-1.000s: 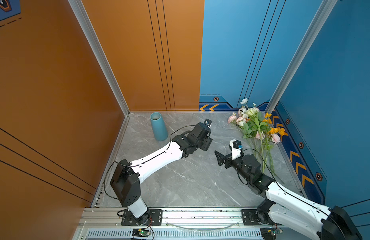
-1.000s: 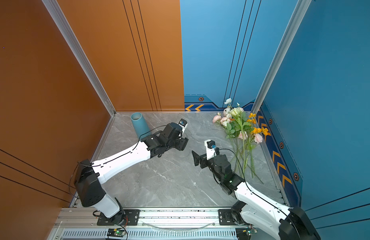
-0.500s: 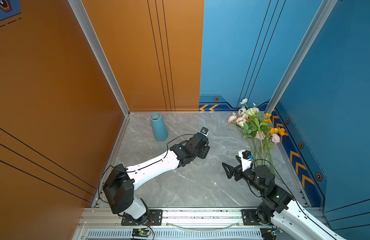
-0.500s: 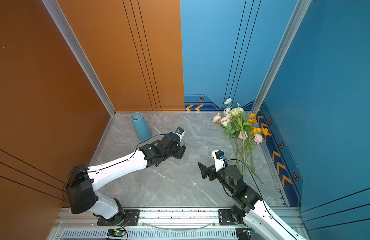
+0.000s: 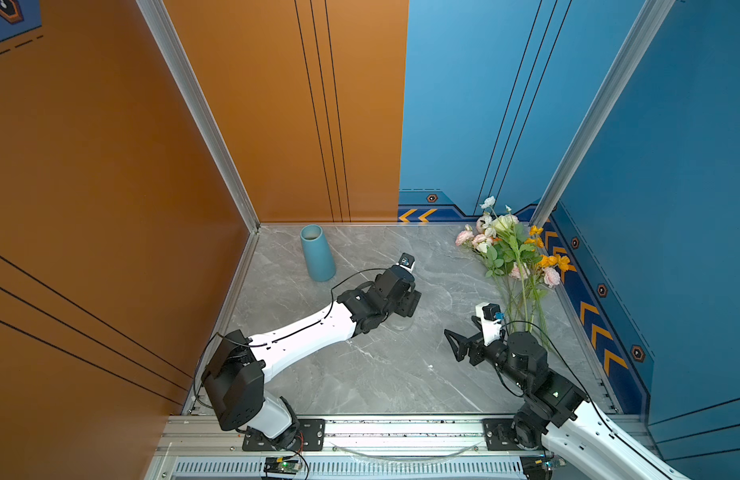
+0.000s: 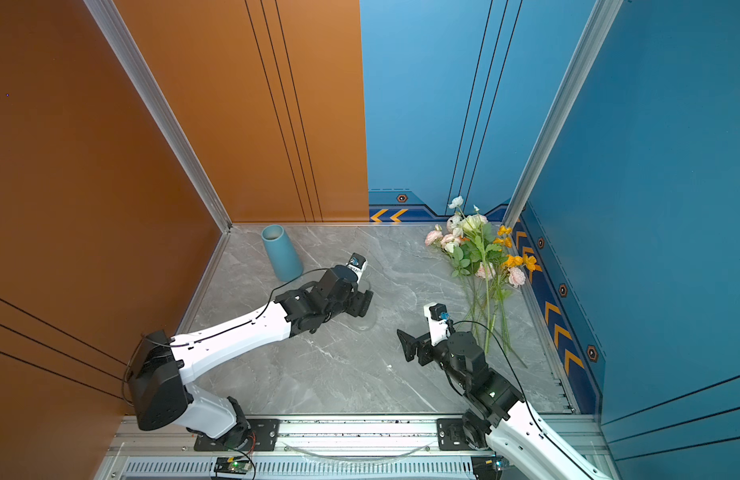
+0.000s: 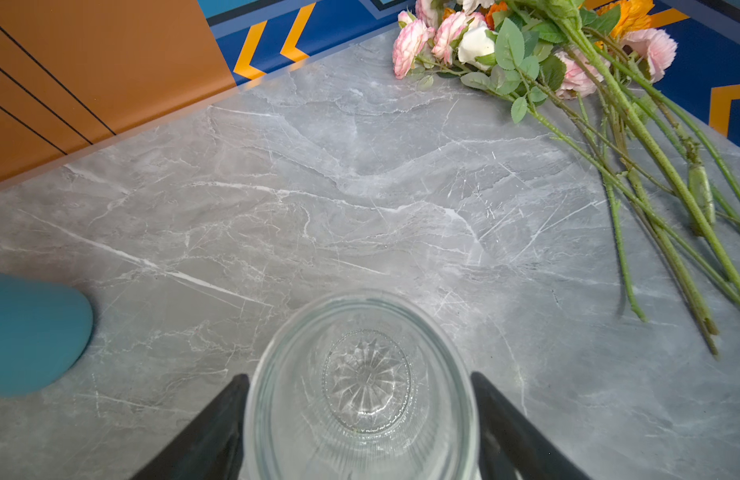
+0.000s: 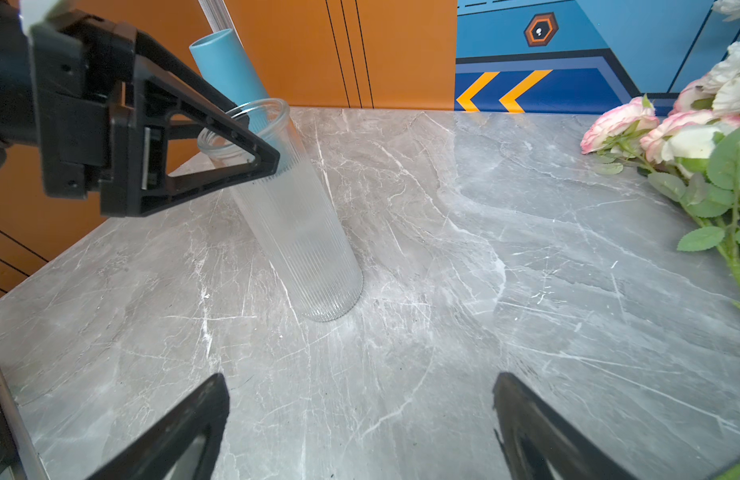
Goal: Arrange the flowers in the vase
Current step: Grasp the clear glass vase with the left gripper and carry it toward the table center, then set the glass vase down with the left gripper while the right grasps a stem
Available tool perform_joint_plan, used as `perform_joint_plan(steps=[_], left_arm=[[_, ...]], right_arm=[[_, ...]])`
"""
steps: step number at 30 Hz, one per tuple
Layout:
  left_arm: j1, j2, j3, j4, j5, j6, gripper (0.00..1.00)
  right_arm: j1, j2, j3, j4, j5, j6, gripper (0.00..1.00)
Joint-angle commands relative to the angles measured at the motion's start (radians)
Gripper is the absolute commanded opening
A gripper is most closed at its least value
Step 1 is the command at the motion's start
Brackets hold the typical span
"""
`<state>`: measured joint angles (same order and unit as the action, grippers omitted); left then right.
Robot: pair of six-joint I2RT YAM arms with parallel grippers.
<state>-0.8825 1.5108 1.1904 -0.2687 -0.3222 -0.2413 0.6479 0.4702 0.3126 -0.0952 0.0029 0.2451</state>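
- Pulled back mid-table, my left claw (image 7: 360,376) straddles the clear ribbed glass vase (image 8: 301,232) I'm placing; grip unclear.
- My right claw (image 8: 360,386) gapes empty: next, a stem from the green-stemmed pink and orange flowers (image 5: 513,257).

- Bright, even, diffuse light in all views.
- Only soft, faint shadows on the grey marble worktop (image 5: 360,374), which has a mild sheen.
- Wrist views bend straight lines near their edges.
- The clear ribbed glass vase (image 7: 360,395) is blurred close to the left wrist lens.
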Motion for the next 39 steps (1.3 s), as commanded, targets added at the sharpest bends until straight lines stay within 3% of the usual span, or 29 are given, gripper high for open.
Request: perform_joint_plan(steps=[1,2,4,11,16,19,23,26,31,34,37,39], left_arm=[[0.010,-0.023,-0.013,0.028,0.000,-0.001,0.85],[0.013,-0.022,-0.012,0.028,0.010,0.003,0.85],[0.014,-0.023,-0.008,0.027,0.031,0.021,0.99],[0.019,-0.126,0.012,0.007,0.073,0.174,0.98],[0.023,-0.257,0.051,-0.012,0.144,0.351,0.98],[0.023,-0.294,0.083,-0.012,0.303,0.468,0.98],[0.017,-0.251,0.136,-0.050,0.489,0.653,0.98],[-0.004,-0.191,0.147,-0.080,0.526,0.764,0.98],[-0.033,-0.160,0.055,-0.028,0.488,0.771,0.98],[-0.085,-0.187,-0.045,0.112,0.414,0.742,0.98],[-0.119,-0.183,-0.079,0.191,0.467,0.653,0.98],[-0.151,-0.171,-0.065,0.167,0.469,0.667,0.98]], right_arm=[[-0.001,-0.002,-0.010,-0.014,-0.005,0.010,1.00],[-0.001,-0.001,-0.009,-0.015,-0.004,0.010,1.00],[-0.004,-0.002,-0.009,-0.018,0.001,0.011,1.00],[-0.091,0.058,0.085,-0.122,0.076,0.080,1.00],[-0.276,0.193,0.237,-0.259,0.044,0.118,1.00],[-0.422,0.281,0.328,-0.315,-0.002,0.126,0.99],[-0.614,0.397,0.420,-0.322,-0.015,0.128,0.92],[-0.700,0.490,0.491,-0.327,0.033,0.102,0.85],[-0.811,0.672,0.583,-0.280,0.010,0.074,0.78],[-0.830,0.832,0.669,-0.244,-0.012,0.021,0.70],[-0.826,0.959,0.759,-0.230,-0.034,-0.007,0.62],[-0.818,1.014,0.785,-0.206,-0.005,-0.009,0.54]])
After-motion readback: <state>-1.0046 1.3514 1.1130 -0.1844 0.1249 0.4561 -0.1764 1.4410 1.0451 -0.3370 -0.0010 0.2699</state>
